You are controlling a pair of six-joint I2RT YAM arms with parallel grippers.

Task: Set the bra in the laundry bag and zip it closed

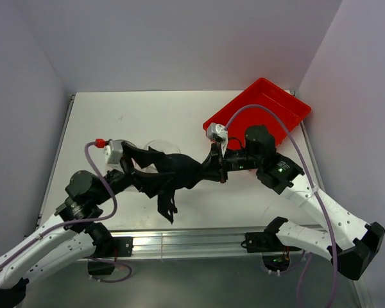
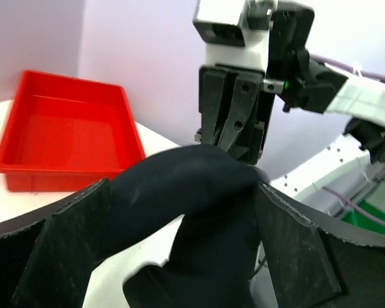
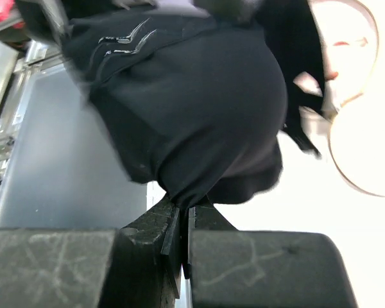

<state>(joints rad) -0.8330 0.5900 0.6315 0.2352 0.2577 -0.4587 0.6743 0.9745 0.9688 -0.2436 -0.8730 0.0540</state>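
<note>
Seen from above, your right gripper [image 1: 216, 165] sits just right of the frame's centre. Its fingers are pressed together on a fold of the black bra [image 1: 173, 174], and the right wrist view shows the cloth pinched at the bottom centre. The bra hangs stretched across the middle of the frame, held above the white table [image 1: 115, 115].

Your left gripper [image 1: 141, 160] is at centre left with its fingers spread wide. In the left wrist view the bra drapes between them, and you cannot tell whether it touches them.

The laundry bag [image 1: 162, 145] shows as a faint see-through round shape on the table just left of centre, partly hidden behind the bra. The red tray [image 1: 269, 102] lies at upper right.
</note>
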